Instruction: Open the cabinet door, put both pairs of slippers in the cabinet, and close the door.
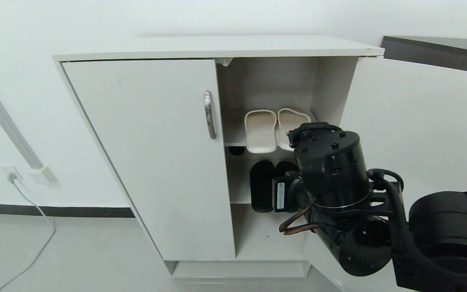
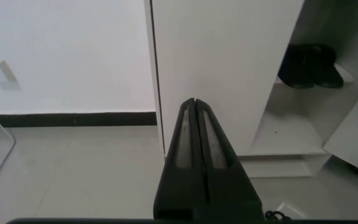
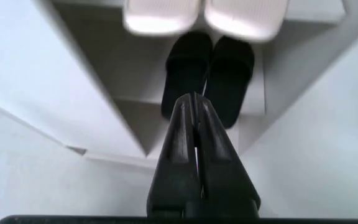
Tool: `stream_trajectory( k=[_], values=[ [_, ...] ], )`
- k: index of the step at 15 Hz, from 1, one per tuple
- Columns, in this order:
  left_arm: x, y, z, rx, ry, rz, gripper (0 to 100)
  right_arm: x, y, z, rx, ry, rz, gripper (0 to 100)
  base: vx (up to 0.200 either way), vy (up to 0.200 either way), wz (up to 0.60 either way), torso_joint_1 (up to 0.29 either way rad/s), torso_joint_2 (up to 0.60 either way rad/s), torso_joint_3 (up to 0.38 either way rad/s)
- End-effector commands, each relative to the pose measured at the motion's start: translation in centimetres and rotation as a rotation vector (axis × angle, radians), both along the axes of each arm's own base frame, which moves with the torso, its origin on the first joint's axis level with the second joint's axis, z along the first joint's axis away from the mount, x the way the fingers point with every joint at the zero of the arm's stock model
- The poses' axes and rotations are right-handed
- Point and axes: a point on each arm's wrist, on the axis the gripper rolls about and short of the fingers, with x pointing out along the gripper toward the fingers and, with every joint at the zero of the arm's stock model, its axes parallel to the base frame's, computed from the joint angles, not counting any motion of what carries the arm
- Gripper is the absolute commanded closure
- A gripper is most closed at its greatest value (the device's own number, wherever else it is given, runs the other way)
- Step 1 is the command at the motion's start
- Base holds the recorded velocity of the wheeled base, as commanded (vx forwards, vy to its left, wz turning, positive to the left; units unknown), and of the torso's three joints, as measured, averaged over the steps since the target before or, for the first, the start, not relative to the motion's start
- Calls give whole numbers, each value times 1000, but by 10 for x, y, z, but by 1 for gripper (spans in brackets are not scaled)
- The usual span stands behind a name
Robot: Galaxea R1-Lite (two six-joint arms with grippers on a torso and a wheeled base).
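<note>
Cabinet (image 1: 217, 46) stands against the wall, its right door (image 1: 420, 121) swung wide and its left door (image 1: 148, 162) closed. White slippers (image 1: 260, 132) sit side by side on the upper shelf, with black slippers (image 1: 262, 185) on the shelf below. Right gripper (image 3: 195, 102), fingers pressed together on nothing, hangs just before the black pair. Left gripper (image 2: 194, 106), likewise pinched empty, faces the closed door.

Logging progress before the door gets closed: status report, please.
Left gripper and right gripper shut, empty. White slippers on upper shelf, black slippers on shelf below. Right door open; right arm in front of the opening.
</note>
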Motion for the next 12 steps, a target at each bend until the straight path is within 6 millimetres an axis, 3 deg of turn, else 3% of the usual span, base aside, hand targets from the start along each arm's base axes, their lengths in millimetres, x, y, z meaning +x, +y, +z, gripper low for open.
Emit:
stream_trajectory(
  k=[1, 9, 12],
  values=[
    [0, 0, 0, 0, 1, 0, 100, 0, 0, -2, -6, 4, 2, 100, -200, 0, 0, 2, 7, 7],
    [0, 0, 0, 0, 1, 0, 100, 3, 0, -12, -32, 22, -6, 100, -200, 0, 0, 2, 2, 2],
    [0, 0, 0, 0, 1, 0, 100, 8, -3, -21, -58, 37, -22, 100, 0, 0, 0, 0, 0, 0]
  ],
)
